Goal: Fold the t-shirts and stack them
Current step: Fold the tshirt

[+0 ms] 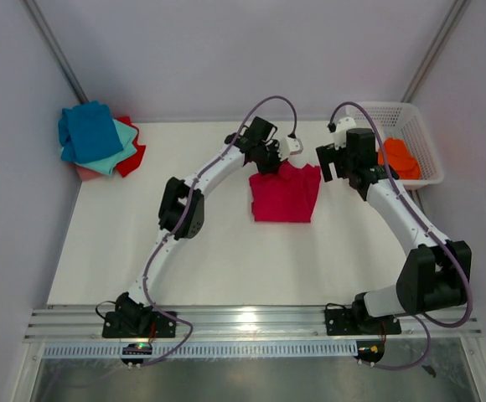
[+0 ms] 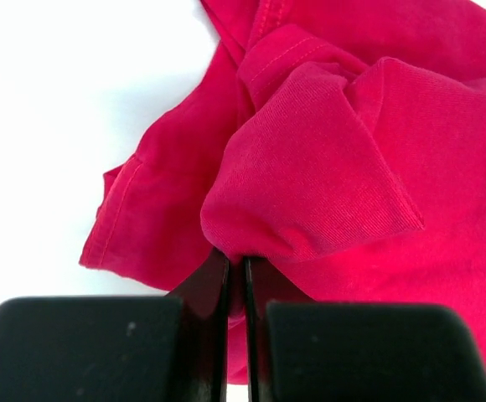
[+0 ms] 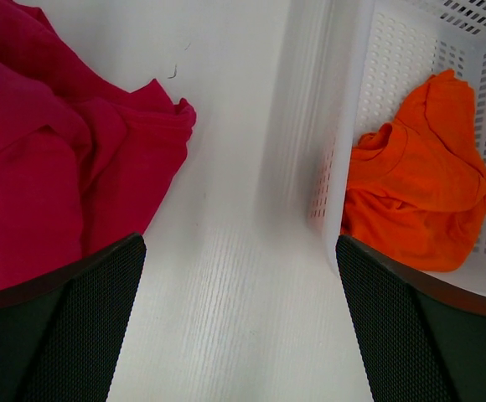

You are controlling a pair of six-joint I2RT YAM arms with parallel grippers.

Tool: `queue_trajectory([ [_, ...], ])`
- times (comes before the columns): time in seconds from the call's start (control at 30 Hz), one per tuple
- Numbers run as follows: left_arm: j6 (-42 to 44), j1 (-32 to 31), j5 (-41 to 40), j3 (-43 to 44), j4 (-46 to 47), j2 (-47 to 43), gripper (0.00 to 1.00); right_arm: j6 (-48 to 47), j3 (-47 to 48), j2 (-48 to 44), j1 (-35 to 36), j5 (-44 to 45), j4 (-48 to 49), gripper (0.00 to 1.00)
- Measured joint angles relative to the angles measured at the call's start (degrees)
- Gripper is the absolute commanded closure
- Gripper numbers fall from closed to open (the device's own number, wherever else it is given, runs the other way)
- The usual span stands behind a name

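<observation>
Figure. Task state at mid-sequence, overhead and wrist views. At the far left corner of the white tabletop [image 1: 209,260] lay a pile of four short-sleeved shirts: a blue tee [image 1: 90,130] on top, over a teal tee [image 1: 124,144], a red tee [image 1: 134,157] and a pink tee [image 1: 84,172] showing only at its edge. These appeared to be folded and stacked already.

The large crimson cotton t-shirt [image 1: 285,194] lay near the middle of the tabletop, roughly rectangular from above but bunched along its far edge. The left claw [image 2: 236,264] was closed tight on a pinched fold of this cloth at that far edge, so the shirt was judged to be mid-fold.

The right claw [image 3: 239,243] stood fully open and held nothing, hovering over bare tabletop between the crimson shirt and the white plastic lattice basket [image 3: 343,126].

A crumpled orange t-shirt [image 3: 415,193] lay inside the basket, untouched.

Judged remaining: finish and stack the crimson shirt, then fold and stack the orange one.
</observation>
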Motion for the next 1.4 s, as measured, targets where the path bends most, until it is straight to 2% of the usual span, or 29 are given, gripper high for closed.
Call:
queue_trajectory([
  [0.07,-0.17,-0.04,-0.87,-0.68,2.40,0.00,0.90,0.20,0.00,0.46,0.00,-0.44,-0.13,0.01],
  [0.1,-0.31,-0.07,-1.46,-1.09,3.58,0.00,0.37,0.24,0.00,0.59,0.00,-0.68,-0.26,0.01],
  [0.13,-0.09,-0.07,-2.14,-1.57,4.76,0.00,0.14,0.28,0.00,0.79,0.00,-0.98,-0.39,0.01],
  [0.2,-1.11,-0.13,-4.37,-2.49,7.80,0.00,0.01,0.39,0.00,1.07,0.00,-1.53,-0.46,0.01],
  [0.43,-5.62,-0.07,-9.42,-5.14,15.21,0.00,0.01,0.44,0.00,1.66,0.02,-3.56,-0.98,0.00],
  [0.7,-11.34,-0.24,-15.82,-5.70,19.54,-0.59,0.01,-0.07,0.00,3.10,0.96,-6.49,-1.92,0.01],
  [1.0,-13.81,-0.22,-20.96,-6.47,19.54,-9.25,0.01,-0.66,2.73,9.38,2.29,-9.90,-3.72,0.01],
  [1.13,-16.09,-0.22,-22.49,-5.84,20.02,-12.76,0.01,-0.66,5.31,12.90,3.13,-9.60,-3.56,0.01],
  [1.27,-19.15,-0.07,-28.35,-5.05,19.67,-14.10,0.01,-1.90,8.44,17.27,5.38,-6.54,-1.88,0.01],
  [1.4,-23.69,2.12,-30.18,-10.80,18.18,-19.08,0.01,-5.77,9.88,20.94,9.07,-1.27,1.29,0.01],
])
